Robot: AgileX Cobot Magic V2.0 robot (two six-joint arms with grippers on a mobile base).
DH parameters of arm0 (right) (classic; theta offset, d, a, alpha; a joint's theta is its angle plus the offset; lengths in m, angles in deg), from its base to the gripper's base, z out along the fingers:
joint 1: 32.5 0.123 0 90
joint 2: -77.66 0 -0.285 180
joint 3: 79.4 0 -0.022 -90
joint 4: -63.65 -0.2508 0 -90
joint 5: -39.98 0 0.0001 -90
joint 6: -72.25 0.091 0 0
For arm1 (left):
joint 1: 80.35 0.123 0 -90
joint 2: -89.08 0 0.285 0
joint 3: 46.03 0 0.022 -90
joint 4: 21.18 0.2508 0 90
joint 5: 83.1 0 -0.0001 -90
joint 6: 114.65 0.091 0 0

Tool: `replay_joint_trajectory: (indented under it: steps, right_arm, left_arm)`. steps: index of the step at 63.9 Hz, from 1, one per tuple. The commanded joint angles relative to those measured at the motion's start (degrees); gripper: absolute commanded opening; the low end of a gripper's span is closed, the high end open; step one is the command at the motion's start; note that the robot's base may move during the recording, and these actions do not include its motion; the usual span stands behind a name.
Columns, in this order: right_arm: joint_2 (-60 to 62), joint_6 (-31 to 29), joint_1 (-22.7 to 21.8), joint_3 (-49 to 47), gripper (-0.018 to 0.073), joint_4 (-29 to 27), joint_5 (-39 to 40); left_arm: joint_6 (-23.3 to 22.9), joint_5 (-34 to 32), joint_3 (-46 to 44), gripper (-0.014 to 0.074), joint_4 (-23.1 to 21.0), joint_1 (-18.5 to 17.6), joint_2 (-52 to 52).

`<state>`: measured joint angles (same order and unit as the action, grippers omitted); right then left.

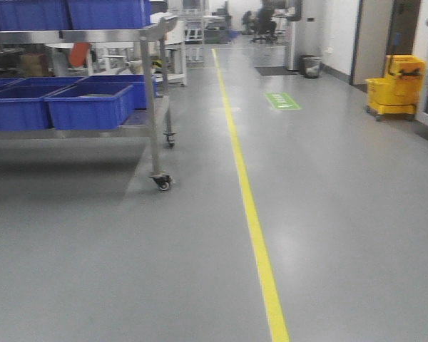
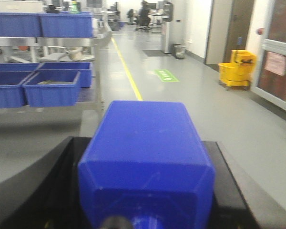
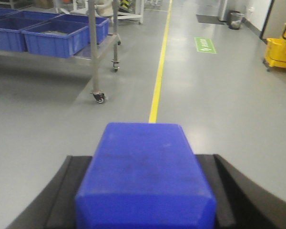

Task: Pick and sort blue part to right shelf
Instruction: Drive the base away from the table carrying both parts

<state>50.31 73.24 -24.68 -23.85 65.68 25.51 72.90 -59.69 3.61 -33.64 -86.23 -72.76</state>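
A solid-blue part [image 2: 145, 129] fills the lower middle of the left wrist view, its sloped end towards the camera. My left gripper [image 2: 143, 141] is shut on it, with black fingers [image 2: 62, 181] on both sides. In the right wrist view my right gripper [image 3: 144, 156] is shut on a second blue part [image 3: 145, 181], flanked by black fingers [image 3: 69, 191]. A knob shows under the left part's sloped end; none shows on the right part. A stainless-steel shelf [image 1: 154, 92] with large blue bins [image 1: 89, 105] stands at the left, some way ahead. Neither gripper shows in the front view.
The shelf rides on castors [image 1: 162, 183] on a grey floor. A yellow line [image 1: 251, 214] runs down the aisle. A yellow mop bucket [image 1: 394, 87] stands at the right wall, and a bin [image 1: 312, 66] and a seated person [image 1: 264, 21] are far back.
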Motion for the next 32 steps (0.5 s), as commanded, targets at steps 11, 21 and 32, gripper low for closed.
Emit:
replay_joint_trajectory:
  steps: [11, 21, 32]
  right_arm:
    - [-0.40, -0.26, -0.23, -1.64, 0.0413, 0.55, 5.34]
    - [-0.40, -0.26, -0.23, -1.64, 0.0413, 0.55, 5.34]
    - [-0.40, -0.26, -0.23, -1.64, 0.0413, 0.55, 5.34]
  left_arm:
    - [0.04, -4.68, -1.65, 0.0405, -0.88, 0.05, 0.70]
    - [0.04, -4.68, -1.65, 0.0405, -0.88, 0.05, 0.70]
    - [0.04, -4.68, -1.65, 0.0405, -0.88, 0.05, 0.70]
